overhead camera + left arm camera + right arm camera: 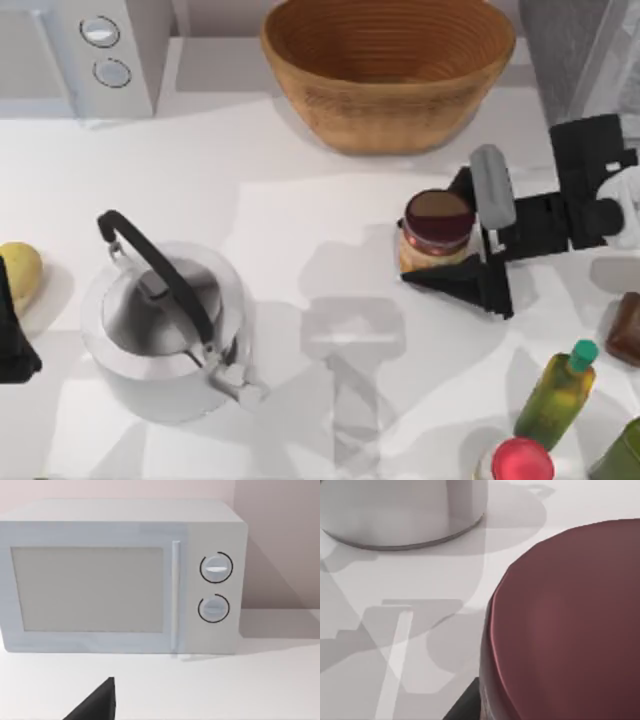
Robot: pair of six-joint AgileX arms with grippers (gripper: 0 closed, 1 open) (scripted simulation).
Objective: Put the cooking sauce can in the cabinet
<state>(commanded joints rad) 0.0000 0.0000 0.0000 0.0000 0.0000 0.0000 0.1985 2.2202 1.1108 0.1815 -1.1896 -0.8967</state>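
Observation:
The cooking sauce can (437,218), a small jar with a dark maroon lid and an orange-yellow label, is right of the table's centre, just in front of the basket. My right gripper (445,240) reaches in from the right and is shut on it, one black finger on each side of the jar. The right wrist view shows the maroon lid (570,625) very close, with a black fingertip (465,707) beside it. My left gripper (12,335) is parked at the table's left edge. I cannot make out the cabinet for certain; a grey panel (575,45) stands at the back right.
A wicker basket (390,75) sits at the back centre and a white microwave (120,575) at the back left. A steel kettle (165,325) stands front left, near a yellow fruit (15,275). A green-capped bottle (560,395), a red-topped container (520,462) and a brown object (625,328) crowd the front right.

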